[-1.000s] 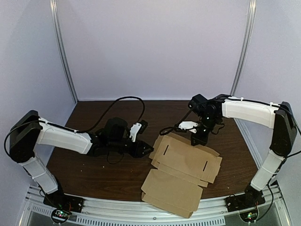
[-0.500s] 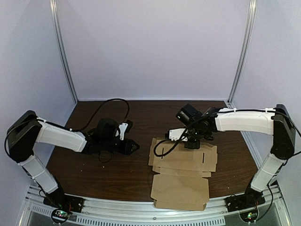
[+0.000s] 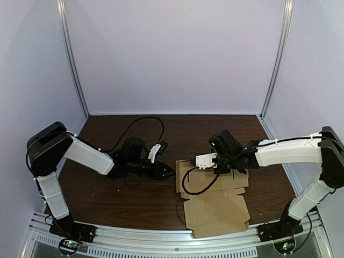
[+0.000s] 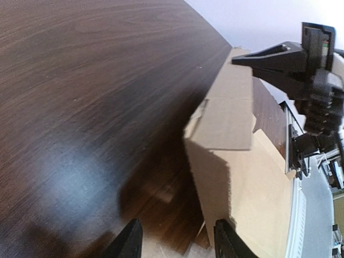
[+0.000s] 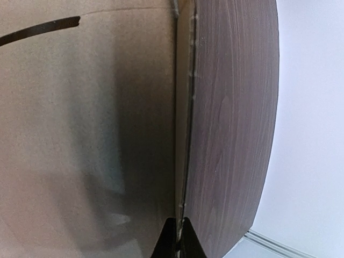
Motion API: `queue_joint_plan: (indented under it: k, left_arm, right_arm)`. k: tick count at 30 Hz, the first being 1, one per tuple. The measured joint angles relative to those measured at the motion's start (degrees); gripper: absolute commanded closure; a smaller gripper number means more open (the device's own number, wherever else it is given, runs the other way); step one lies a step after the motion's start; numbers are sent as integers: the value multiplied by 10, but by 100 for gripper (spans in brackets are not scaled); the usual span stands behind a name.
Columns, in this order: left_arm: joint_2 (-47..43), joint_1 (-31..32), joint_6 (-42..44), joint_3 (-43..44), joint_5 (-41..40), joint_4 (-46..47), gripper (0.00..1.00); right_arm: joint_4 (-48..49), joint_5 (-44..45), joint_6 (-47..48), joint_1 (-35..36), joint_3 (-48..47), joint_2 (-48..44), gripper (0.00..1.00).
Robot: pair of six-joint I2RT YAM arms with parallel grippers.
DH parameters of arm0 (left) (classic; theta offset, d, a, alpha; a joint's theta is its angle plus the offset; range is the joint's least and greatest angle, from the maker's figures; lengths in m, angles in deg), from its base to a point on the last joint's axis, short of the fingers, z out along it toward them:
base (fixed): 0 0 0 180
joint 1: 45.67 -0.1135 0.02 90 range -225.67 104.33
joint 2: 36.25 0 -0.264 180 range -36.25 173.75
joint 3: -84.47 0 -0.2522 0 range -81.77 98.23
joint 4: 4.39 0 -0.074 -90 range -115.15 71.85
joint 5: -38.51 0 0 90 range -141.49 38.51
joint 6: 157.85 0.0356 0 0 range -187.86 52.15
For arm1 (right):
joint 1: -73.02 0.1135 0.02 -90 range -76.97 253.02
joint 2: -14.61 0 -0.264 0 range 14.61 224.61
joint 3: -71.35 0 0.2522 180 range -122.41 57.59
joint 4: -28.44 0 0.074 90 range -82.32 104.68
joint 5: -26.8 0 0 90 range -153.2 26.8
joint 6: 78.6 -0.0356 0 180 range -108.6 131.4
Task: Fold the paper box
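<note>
At left, left fingers [image 4: 128,242] wide apart and empty, just beside the raised left edge of the flat brown cardboard box blank [image 3: 215,207], right of centre and toward the near edge. At right, right fingers [image 5: 167,244] pinched narrow, apparently on its far edge. Risks: slip out of that thin pinch; skid of the whole sheet under a sideways push; creasing off the score lines. Underneath, dark wood-grain tabletop [image 3: 107,199], glossy; all round, pale lilac walls [image 3: 172,54].
</note>
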Motion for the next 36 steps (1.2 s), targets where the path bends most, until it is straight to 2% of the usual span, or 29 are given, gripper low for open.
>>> queue_joint_plan:
  k: [9, 12, 15, 20, 22, 23, 24, 28, 31, 33, 34, 36]
  left_arm:
    - [15, 5, -7, 0, 27, 37, 51]
    - [16, 5, -15, 0, 29, 48, 51]
    - [16, 5, -28, 0, 26, 54, 51]
    - [10, 5, -52, 0, -6, 31, 53]
    - [5, 6, -57, 0, -21, 7, 59]
    - [-2, 11, -58, 6, -42, -38, 69]
    - [-2, 11, -59, 7, -42, -40, 75]
    - [-6, 19, -50, 20, -65, -92, 93]
    - [-12, 22, -43, 20, -75, -106, 100]
    - [-16, 24, -40, 20, -75, -110, 98]
    - [-18, 24, -37, 20, -75, -112, 94]
    - [-19, 24, -31, 22, -76, -121, 79]
  right_arm:
    - [130, 25, 52, 4, 75, 0, 96]
    - [148, 31, 53, 4, 78, 0, 100]
    - [144, 33, 49, 4, 73, 1, 100]
    - [67, 11, 7, 0, 17, 24, 100]
    - [30, -6, -17, -3, -7, 32, 100]
    - [-26, -35, -56, -7, -34, 38, 100]
    - [-26, -35, -56, -7, -34, 38, 99]
    - [-90, -80, -102, -13, -55, 50, 93]
    - [-107, -118, -132, -21, -66, 53, 94]
    - [-112, -137, -150, -28, -69, 53, 98]
    - [-114, -143, -157, -31, -71, 53, 100]
    - [-118, -156, -168, -36, -75, 53, 100]
